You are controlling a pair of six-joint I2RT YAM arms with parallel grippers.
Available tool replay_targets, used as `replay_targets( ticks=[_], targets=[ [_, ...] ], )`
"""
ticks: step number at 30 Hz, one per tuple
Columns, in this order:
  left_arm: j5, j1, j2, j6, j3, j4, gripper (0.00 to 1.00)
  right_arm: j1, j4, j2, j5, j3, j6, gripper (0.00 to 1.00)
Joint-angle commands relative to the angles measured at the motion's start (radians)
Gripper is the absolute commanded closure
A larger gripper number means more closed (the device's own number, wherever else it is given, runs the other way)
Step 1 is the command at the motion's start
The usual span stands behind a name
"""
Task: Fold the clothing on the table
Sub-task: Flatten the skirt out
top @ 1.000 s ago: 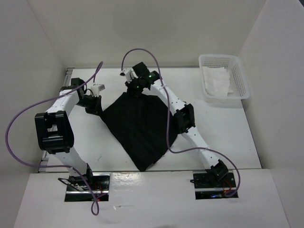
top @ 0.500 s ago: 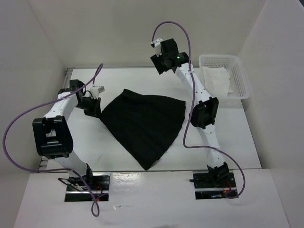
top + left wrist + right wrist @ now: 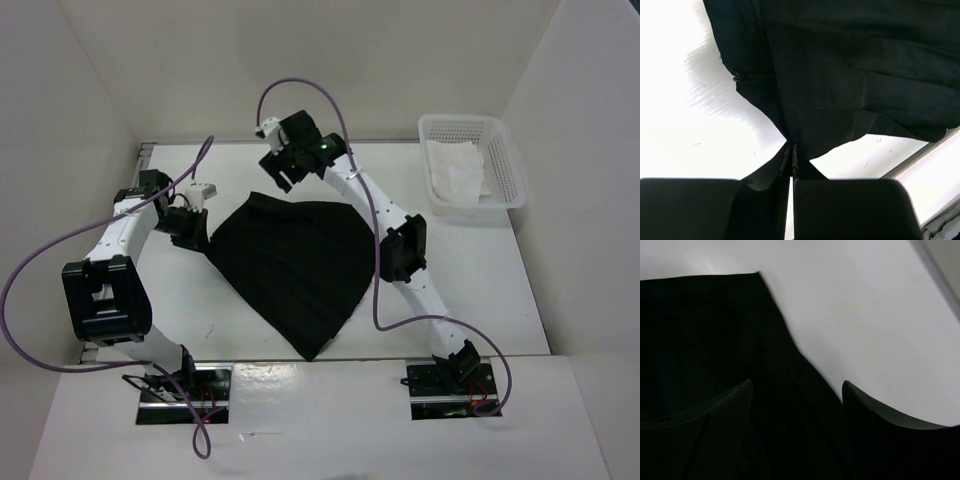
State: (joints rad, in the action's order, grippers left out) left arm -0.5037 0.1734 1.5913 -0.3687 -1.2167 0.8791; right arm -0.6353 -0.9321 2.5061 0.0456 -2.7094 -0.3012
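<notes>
Left wrist: left end effector (image 3: 791,155) pinches the black pleated skirt (image 3: 850,75); gaping, empty right end effector (image 3: 797,388) should grip its corner squarely.

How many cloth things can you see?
2: the black skirt on the table, and a white cloth in the basket, far right. More could hide underneath.

White table (image 3: 480,290) fills mid-frame. Black skirt (image 3: 290,265) lies spread on it left of center, one corner pointing toward the bottom edge. White perforated basket (image 3: 512,170) sits at upper right.
</notes>
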Motion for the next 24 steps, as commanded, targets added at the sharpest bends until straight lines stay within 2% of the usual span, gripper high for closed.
replay_targets(
  ticks=[1,7,24],
  targets=[
    [-0.036,0.006,-0.04,-0.039,0.006,0.035,0.93,-0.053,-0.066,0.04,0.105,-0.056,-0.03,0.22],
    [-0.036,0.006,-0.031,-0.039,0.017,0.035,0.93,-0.092,-0.123,0.06,0.217,-0.067,-0.078,0.22],
    [-0.045,0.006,-0.022,-0.058,0.008,0.044,0.93,-0.139,-0.143,0.18,0.237,-0.147,-0.096,0.22]
  ],
)
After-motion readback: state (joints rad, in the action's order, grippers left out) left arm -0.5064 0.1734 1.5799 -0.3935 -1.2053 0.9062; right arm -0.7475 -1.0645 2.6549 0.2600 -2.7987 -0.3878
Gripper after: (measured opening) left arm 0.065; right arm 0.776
